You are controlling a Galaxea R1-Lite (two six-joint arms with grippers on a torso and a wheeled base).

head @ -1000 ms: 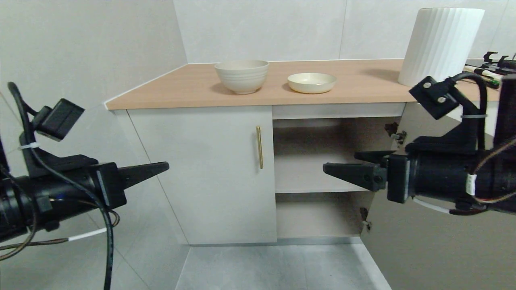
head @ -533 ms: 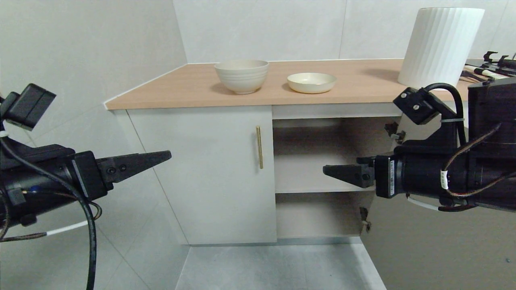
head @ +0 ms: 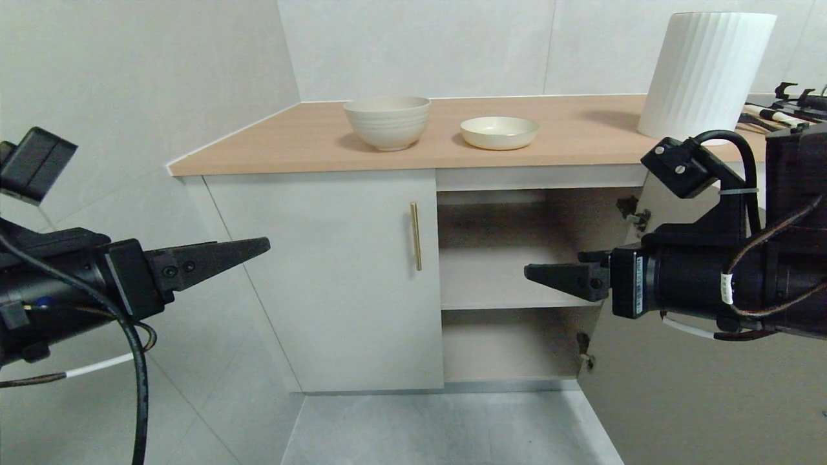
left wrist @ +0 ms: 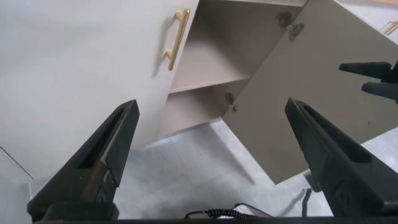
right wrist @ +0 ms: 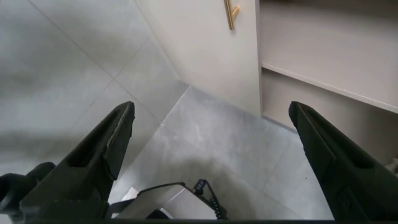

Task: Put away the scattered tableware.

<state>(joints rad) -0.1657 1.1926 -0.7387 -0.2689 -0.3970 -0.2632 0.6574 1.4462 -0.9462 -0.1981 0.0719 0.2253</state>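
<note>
A deep cream bowl (head: 387, 121) and a shallow cream dish (head: 499, 132) stand side by side on the wooden countertop (head: 278, 145). Below them the cabinet's right half (head: 504, 271) is open, with bare shelves. My left gripper (head: 255, 247) hangs in front of the closed left door, well below the counter; its fingers (left wrist: 93, 168) are spread wide with nothing between them. My right gripper (head: 559, 266) is level with the middle shelf in front of the open compartment, also open and holding nothing; its fingers (right wrist: 102, 155) frame the floor.
The closed door carries a brass handle (head: 416, 236). The open door (head: 672, 400) swings out at the right, behind my right arm. A tall white ribbed cylinder (head: 707, 68) and some dark utensils (head: 785, 110) sit at the counter's right end. Grey tiled floor (head: 446, 426) lies below.
My left gripper has opened from nearly shut to wide, and has risen slightly. My right gripper has drawn back slightly to the right. The bowls have not moved.
</note>
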